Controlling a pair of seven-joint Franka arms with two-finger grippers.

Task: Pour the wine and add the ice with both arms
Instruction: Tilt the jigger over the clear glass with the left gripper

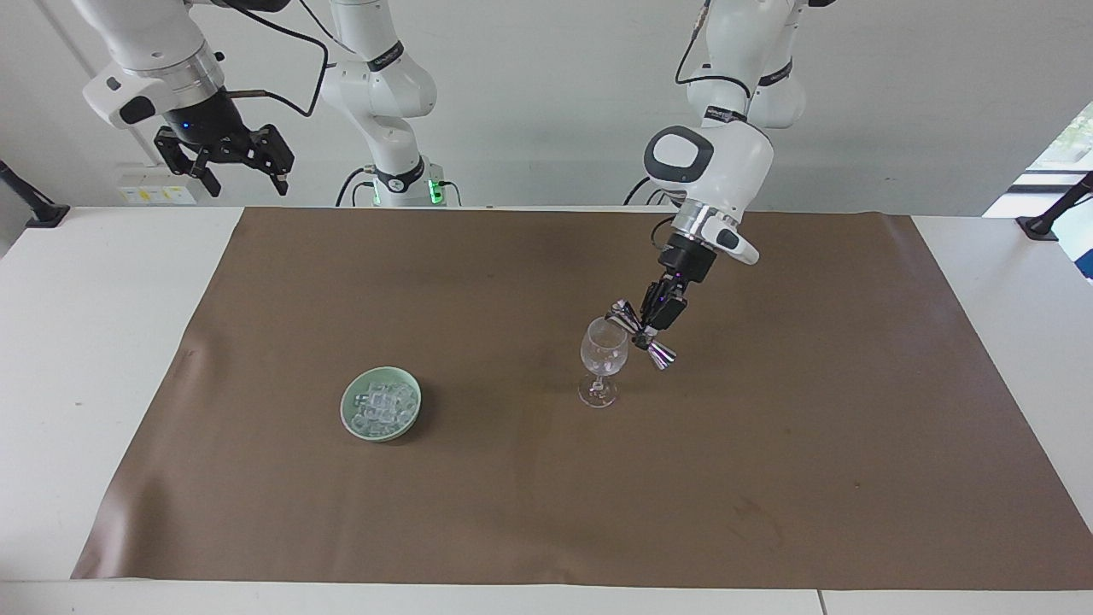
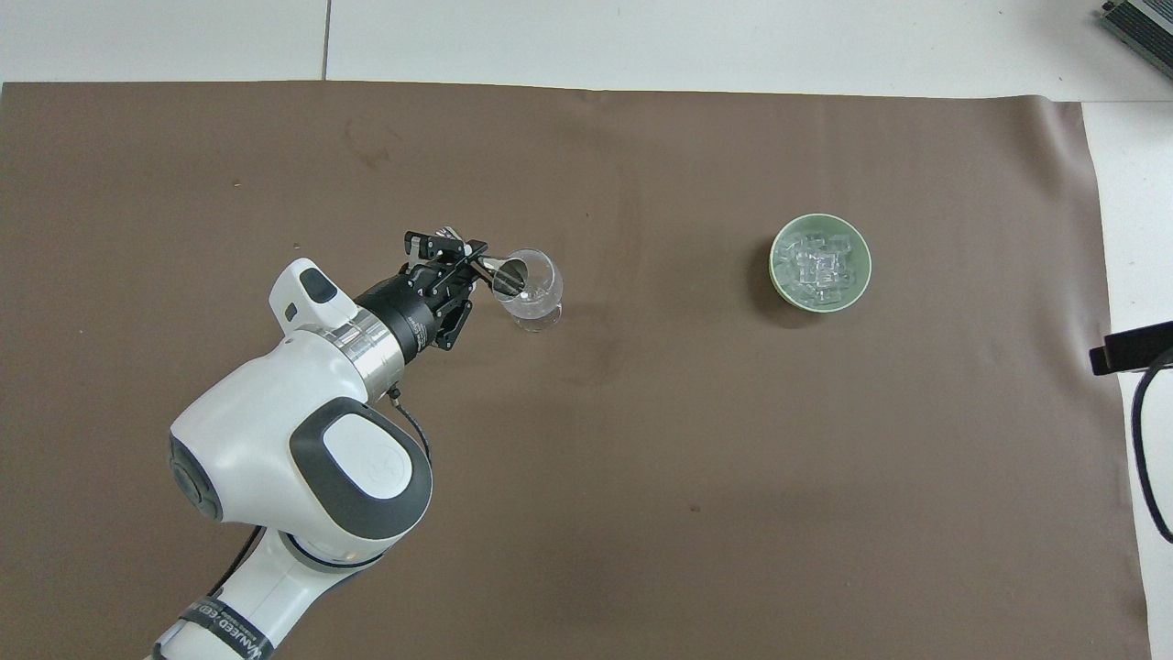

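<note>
steel jigger (image 1: 642,334) gripped at its waist, tilted, one mouth at the rim of the clear stemmed wine glass (image 1: 603,362), other mouth angled down toward the left arm's end of the table. no liquid discernible in jigger or glass. left gripper (image 1: 656,323) clamped tight on the jigger, raised over the mat at 3 o'clock of the glass in the facing view; in the overhead view the same gripper (image 2: 465,266) lies at 9 o'clock of the glass (image 2: 531,290), with the jigger (image 2: 502,273) mouth over the bowl of the glass.

wine glass upright on the brown mat (image 1: 512,512), about mid-table. ice cubes (image 1: 381,405) heaped in a pale green bowl (image 1: 352,425), well apart from the glass, at 8 o'clock of it in the facing view, toward the right arm's end; in the overhead view bowl (image 2: 854,290) and ice (image 2: 817,266) at 3 o'clock of the glass.

right gripper (image 1: 242,177) held high at the table edge by the right arm's base, waiting, fingers spread wide, nothing between them. mat on a white table (image 1: 85,342).
</note>
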